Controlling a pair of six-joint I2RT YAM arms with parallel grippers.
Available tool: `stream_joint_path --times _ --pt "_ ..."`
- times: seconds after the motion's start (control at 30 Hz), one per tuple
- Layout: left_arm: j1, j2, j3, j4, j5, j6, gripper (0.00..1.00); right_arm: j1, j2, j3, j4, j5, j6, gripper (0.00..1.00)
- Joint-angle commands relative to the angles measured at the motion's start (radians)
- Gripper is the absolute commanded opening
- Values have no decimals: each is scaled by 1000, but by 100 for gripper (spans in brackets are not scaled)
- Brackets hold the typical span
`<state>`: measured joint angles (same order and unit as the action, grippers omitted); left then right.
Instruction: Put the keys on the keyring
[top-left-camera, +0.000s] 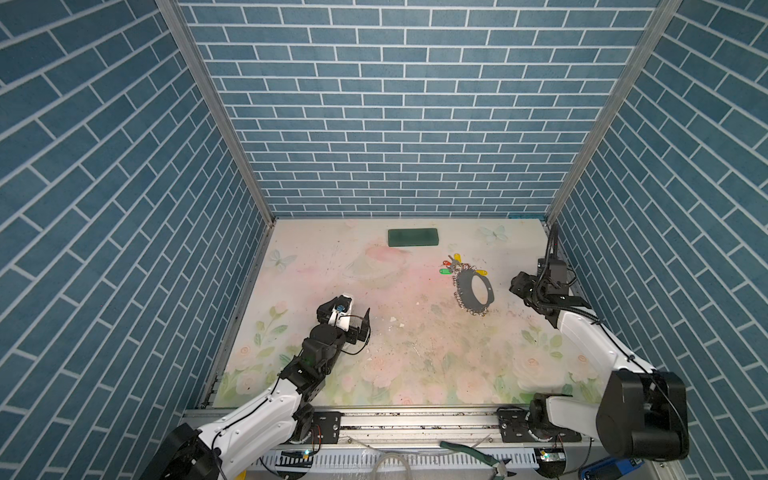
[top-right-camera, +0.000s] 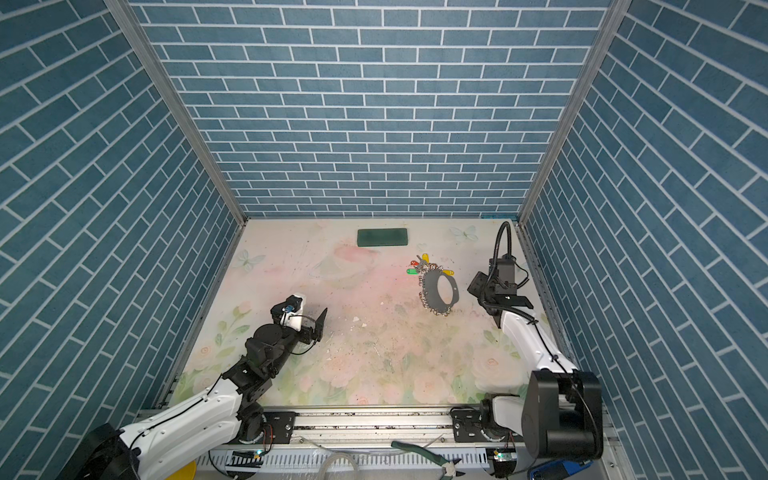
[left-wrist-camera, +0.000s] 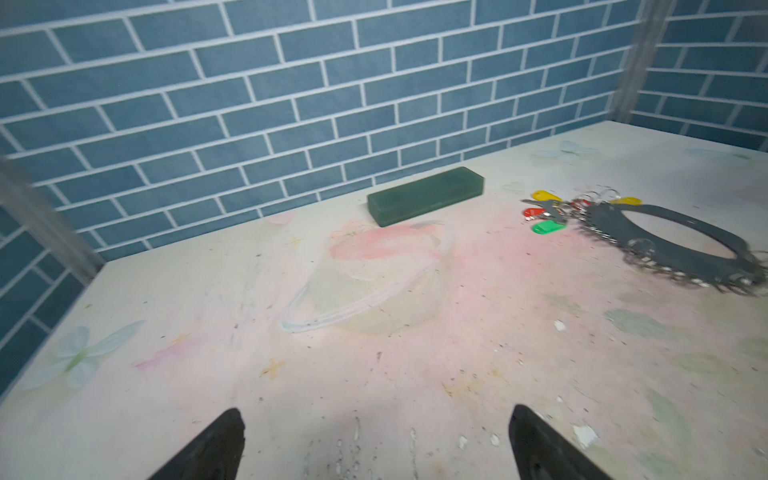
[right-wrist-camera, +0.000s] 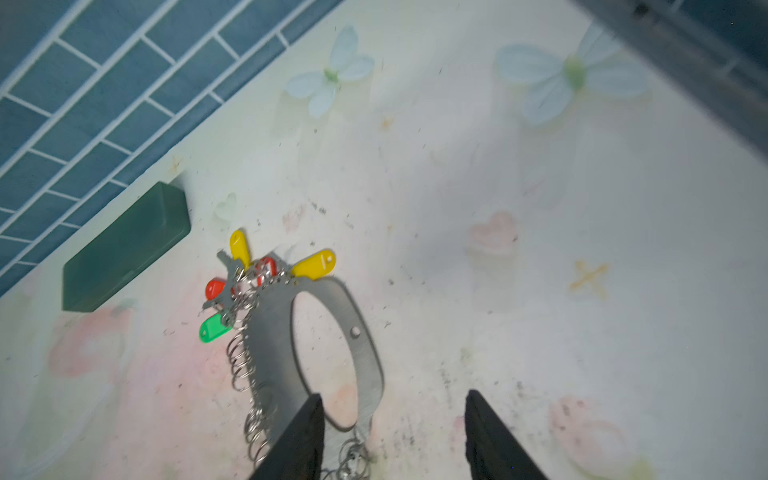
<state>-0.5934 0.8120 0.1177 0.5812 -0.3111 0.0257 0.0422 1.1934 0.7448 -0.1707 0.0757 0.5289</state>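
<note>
Keyring (top-left-camera: 473, 291) flat on desk's right half, toward far edge, long axis far-to-near. Keys (top-left-camera: 451, 266) bunched at its far end. My right claw (right-wrist-camera: 392, 397) nearer, half-spread, empty, on its right-edge side. Left claw (left-wrist-camera: 376, 411) wide, empty, well apart.

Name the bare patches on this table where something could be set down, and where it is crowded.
Bare: the wide middle between the left gripper and the keyring; the far corner left of the green block. Crowded: the keys bunched at the keyring's far end.
</note>
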Motion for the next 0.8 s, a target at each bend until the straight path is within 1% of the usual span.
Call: stream_joint_path --times 0.0,0.07,0.13,0.2,0.23,0.3,0.37,0.4,0.43,0.47,0.53,0.57,0.6,0.63,0.67,0.7,0.73,0.77 --pt "3 3 4 99 -189 -16 100 -6 -41 -45 41 201 -158 56" --pt "3 24 22 157 -199 84 100 -6 -58 -114 172 238 -244 57" --pt "4 60 56 155 -230 191 100 -7 -49 -182 304 260 -314 58" --pt "11 129 77 194 -287 307 100 -7 -10 -216 392 302 -352 59" --pt "23 170 75 240 -309 359 99 -6 25 -223 431 323 -366 60" --pt "69 255 59 338 -317 407 100 -7 92 -229 498 344 -390 61" --pt "146 343 44 425 -287 393 100 -9 157 -240 571 346 -402 63" --pt "173 378 36 459 -263 381 100 -17 179 -246 595 324 -393 66" --pt "211 419 28 499 -222 356 100 -31 197 -241 602 271 -399 66" --pt "247 460 27 530 -186 323 100 -33 206 -232 601 245 -408 65" --pt "319 542 33 594 -103 268 99 -36 217 -246 667 212 -424 66" --pt "336 561 52 587 -116 223 99 -37 219 -256 704 206 -431 66" --pt "368 564 65 557 -63 186 100 -39 221 -273 758 197 -441 66" --pt "419 580 70 552 51 156 100 -41 224 -301 827 184 -451 66" --pt "458 614 79 560 124 129 100 -45 241 -336 920 169 -446 68" --pt "493 670 96 568 156 97 99 -56 271 -367 1006 147 -440 68" --pt "522 746 109 621 190 84 100 -58 273 -368 1004 131 -439 68" --pt "531 757 110 660 200 81 100 -60 270 -362 988 119 -442 69"
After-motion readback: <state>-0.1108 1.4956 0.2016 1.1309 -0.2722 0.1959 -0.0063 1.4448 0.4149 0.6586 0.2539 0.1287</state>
